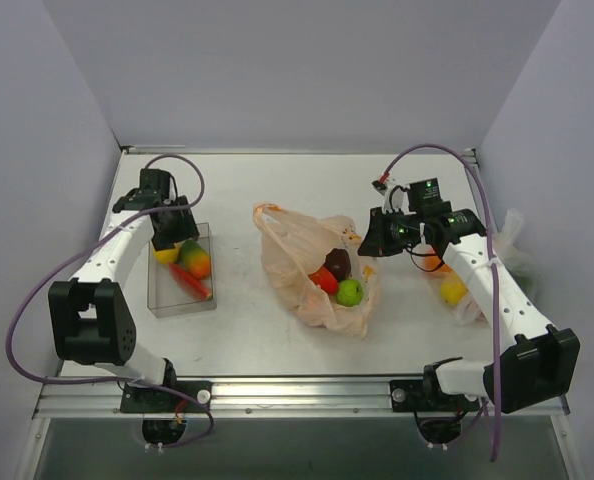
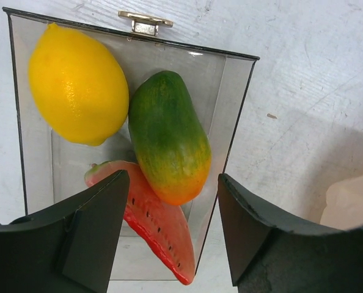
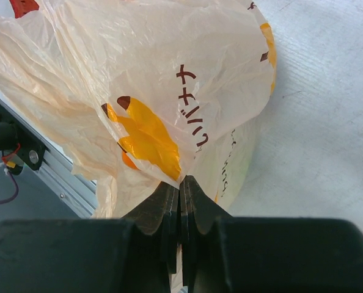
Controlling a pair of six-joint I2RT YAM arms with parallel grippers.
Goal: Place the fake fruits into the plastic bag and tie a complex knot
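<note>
The left arm (image 1: 107, 262) reaches forward, the left gripper (image 2: 172, 183) pointing down with jaws wide apart, while the right arm (image 1: 489, 278) stretches forward and turns inward, the right gripper (image 3: 180, 183) clamped tight on a fold of the bag (image 3: 169, 73).

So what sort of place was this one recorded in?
Probably a lab robot cell: plain pale walls box in the white table, an aluminium mounting rail edges it, and the yellow lemon is glossy plastic.
</note>
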